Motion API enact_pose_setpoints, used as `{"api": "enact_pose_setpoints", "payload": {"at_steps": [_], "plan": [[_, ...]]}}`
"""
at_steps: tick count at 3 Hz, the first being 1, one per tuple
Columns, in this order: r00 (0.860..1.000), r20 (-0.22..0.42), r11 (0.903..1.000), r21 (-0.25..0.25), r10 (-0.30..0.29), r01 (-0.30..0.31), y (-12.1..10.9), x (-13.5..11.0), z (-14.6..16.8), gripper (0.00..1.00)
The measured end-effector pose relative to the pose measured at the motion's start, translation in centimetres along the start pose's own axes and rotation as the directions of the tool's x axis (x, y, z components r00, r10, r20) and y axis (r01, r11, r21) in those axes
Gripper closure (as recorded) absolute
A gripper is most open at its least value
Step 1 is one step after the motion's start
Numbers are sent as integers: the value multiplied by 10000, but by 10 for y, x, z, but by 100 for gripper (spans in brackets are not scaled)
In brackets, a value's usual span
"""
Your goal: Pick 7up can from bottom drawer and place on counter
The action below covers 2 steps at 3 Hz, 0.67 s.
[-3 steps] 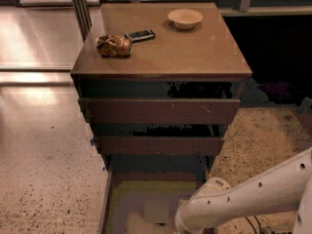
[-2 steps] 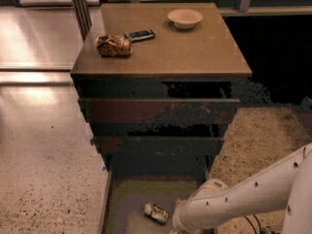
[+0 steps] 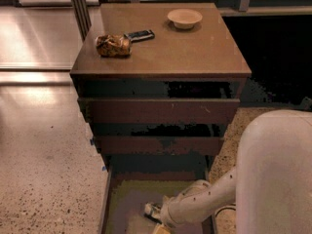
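The 7up can (image 3: 151, 210) lies on its side on the greyish-green floor of the open bottom drawer (image 3: 127, 198), near the frame's lower edge. My gripper (image 3: 161, 224) is down inside that drawer at the end of the white arm, right next to the can on its right side; the arm's wrist hides much of it. I cannot tell whether it touches the can. The counter (image 3: 195, 50) is the brown cabinet top above.
On the counter are a brown-gold snack bag (image 3: 113, 45), a flat black bar (image 3: 140, 34) and a pale bowl (image 3: 184, 18). Two upper drawers (image 3: 158, 111) stand partly open. My white arm (image 3: 275, 174) fills the lower right. Speckled floor lies to the left.
The arm has swung closer to the camera and fills the lower right. The gripper end has moved left in the drawer to the can, which was hidden one second ago.
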<state>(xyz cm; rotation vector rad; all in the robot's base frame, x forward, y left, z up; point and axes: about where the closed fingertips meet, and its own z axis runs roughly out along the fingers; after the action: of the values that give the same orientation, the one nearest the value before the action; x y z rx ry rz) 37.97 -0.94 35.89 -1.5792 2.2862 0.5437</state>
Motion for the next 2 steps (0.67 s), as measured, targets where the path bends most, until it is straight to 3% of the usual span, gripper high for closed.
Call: {"api": "enact_pose_setpoints", "payload": {"at_steps": [1,2], "plan": [[9988,268,9988,-292,412,-404,-11,7,52,0],[9904,448,9906,-450,1310,-1290,-18,28,98,0]]}}
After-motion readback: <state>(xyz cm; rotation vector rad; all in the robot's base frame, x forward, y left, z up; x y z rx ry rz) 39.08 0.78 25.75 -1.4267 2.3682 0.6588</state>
